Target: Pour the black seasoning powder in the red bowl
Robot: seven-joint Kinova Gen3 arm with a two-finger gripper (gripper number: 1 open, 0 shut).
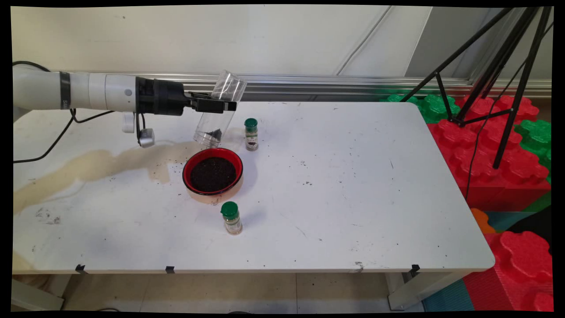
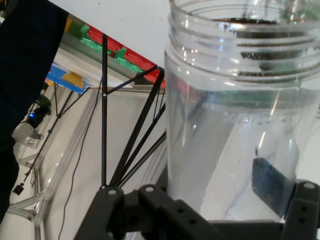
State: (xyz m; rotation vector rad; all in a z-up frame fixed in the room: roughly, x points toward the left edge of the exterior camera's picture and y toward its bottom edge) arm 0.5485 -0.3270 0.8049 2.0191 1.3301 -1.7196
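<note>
My gripper (image 1: 216,105) is shut on a clear plastic jar (image 1: 219,110), held above the table and tipped with its threaded mouth downwards. A few dark grains cling near the mouth. The mouth hangs just behind the far rim of a red bowl (image 1: 190,163) filled with dark grains. In the hand view the jar (image 2: 235,110) fills the right side, gripped between the fingers (image 2: 270,185) of the gripper (image 2: 215,205). A green-capped spice bottle (image 1: 251,134) stands just right of the jar's mouth.
A second green-capped spice bottle (image 1: 231,217) stands in front of the bowl. My arm's beige shadow and scattered dark grains mark the table's left half. A black tripod (image 1: 494,57) and red and green foam blocks (image 1: 485,145) stand past the table's right edge.
</note>
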